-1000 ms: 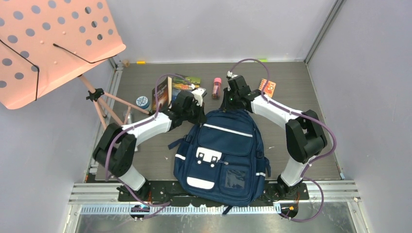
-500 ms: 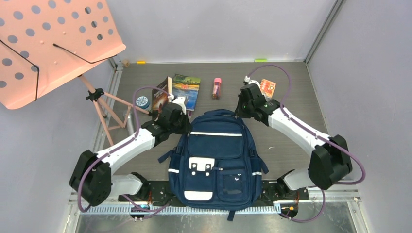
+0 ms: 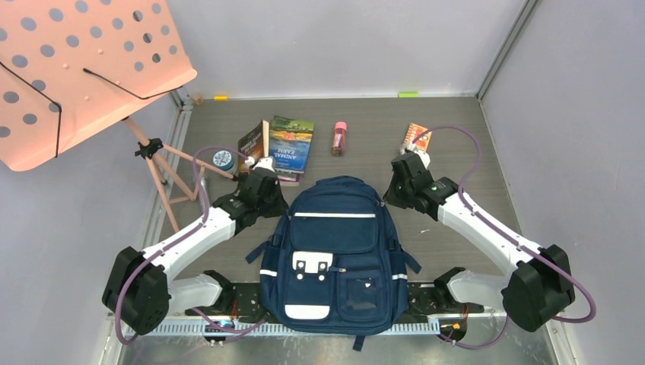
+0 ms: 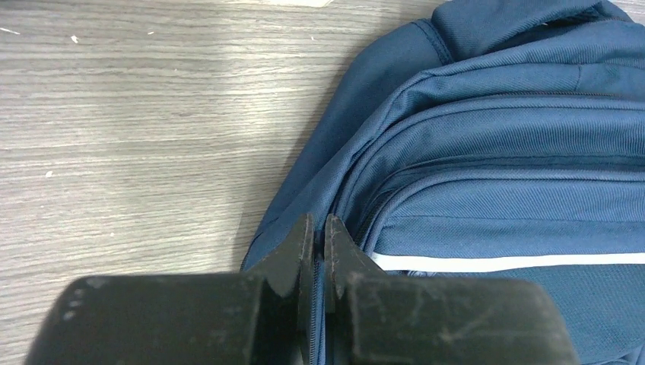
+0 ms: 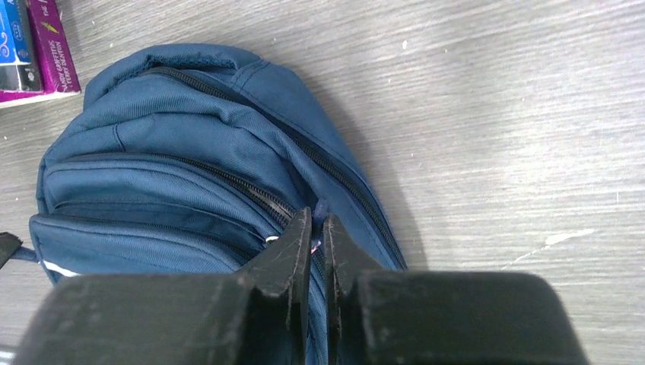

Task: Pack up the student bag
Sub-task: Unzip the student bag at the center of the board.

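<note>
A: From above, where does it lie?

B: The student bag (image 3: 335,251) is flat on its back on the grey surface (image 3: 471,152), between the two arms, with its bottom end over the rail at the near edge. The left end effector (image 3: 275,204) is at its upper left shoulder and the right end effector (image 3: 392,201) at its upper right. Beyond the bag's top lie at least three books (image 3: 283,144), a small pink object (image 3: 339,138), an orange packet (image 3: 417,137) and a blue roll (image 3: 223,159).

A: Anything inside the bag?

B: Nothing I can see. Every zip that shows looks closed, and all those loose things are outside it.

A: The left wrist view?

B: The fingers are pressed together, tips at the bag's side seam, just beside the white stripe (image 4: 494,262). I cannot tell whether any cloth is caught between them.

A: And the right wrist?

B: The jaws are nearly together, pinching a small blue tab (image 5: 319,207) next to the zip (image 5: 228,182) on the bag's shoulder. A purple item (image 5: 38,46) sits near the bag's top.

A: So what is the step?

B: Opening the main compartment, I judge. To do it well, the left should anchor its shoulder while the right draws the tab along the teeth. It should keep low and follow the curve. Pulling upward would likely just lift or drag the soft bag.
</note>
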Motion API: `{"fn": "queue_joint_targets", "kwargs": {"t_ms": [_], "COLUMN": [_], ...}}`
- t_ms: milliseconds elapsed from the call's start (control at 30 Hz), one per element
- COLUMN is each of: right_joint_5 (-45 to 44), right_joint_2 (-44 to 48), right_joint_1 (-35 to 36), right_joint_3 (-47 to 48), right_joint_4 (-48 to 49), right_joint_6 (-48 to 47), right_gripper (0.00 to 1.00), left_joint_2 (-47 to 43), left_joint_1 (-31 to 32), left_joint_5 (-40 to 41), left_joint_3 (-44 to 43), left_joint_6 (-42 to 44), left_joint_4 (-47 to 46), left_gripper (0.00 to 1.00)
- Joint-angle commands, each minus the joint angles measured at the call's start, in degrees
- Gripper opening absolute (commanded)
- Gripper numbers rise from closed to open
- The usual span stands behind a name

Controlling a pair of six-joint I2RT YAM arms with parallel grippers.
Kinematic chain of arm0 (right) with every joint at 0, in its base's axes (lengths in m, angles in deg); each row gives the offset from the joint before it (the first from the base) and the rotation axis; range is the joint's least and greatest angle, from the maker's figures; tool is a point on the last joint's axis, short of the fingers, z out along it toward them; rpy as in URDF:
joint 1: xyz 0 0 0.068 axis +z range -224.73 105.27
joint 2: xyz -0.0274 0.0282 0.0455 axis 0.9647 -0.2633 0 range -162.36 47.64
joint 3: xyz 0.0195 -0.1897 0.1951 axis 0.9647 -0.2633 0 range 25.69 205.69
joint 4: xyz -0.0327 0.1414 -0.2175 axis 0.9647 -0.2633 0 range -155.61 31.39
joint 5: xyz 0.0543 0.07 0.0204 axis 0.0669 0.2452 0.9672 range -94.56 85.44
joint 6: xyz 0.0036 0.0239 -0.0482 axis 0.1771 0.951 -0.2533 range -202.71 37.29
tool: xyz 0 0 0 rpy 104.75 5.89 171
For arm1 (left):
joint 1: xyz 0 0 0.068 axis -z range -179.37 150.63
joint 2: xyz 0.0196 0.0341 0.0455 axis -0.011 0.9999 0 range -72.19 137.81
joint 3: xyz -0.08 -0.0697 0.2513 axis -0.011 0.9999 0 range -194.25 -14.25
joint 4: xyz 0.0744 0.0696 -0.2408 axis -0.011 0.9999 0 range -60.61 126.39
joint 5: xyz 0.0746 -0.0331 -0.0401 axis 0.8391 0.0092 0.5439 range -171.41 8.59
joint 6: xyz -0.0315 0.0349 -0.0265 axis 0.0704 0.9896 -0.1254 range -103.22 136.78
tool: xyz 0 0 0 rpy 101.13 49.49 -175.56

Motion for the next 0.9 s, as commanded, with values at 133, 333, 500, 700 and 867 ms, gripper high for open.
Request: {"fn": "queue_joint_targets", "kwargs": {"t_ms": [133,333,500,700,867], "right_joint_5": [-0.45,2.56,5.00,5.64,5.54], "right_joint_2": [6.24,8.35,7.96,7.58,7.39], "right_joint_1": [-0.76,-0.80,-0.76,-0.80,-0.77], "right_joint_3": [-2.77,-4.51,-5.35,-5.01,-5.01], "right_joint_4": [-10.69,-8.24,-5.95,-5.71,-5.70], "right_joint_6": [1.57,0.80,0.45,0.29,0.33], "right_gripper": [0.01,0.01,0.01,0.01,0.01], "left_joint_2": [-2.68,-0.74,8.29,17.06,21.69], "left_joint_1": [-1.55,-1.55,-1.51,-0.76,0.53], "left_joint_5": [-1.16,-17.63,-28.01,-34.54,-35.03], "left_joint_3": [1.05,-3.45,-9.23,-14.16,-16.35], "left_joint_6": [4.77,15.48,21.63,27.43,30.34], "left_joint_4": [-1.30,-10.42,-13.68,-17.09,-18.21], "left_gripper": [0.00,0.63,0.80,0.82,0.81]}}
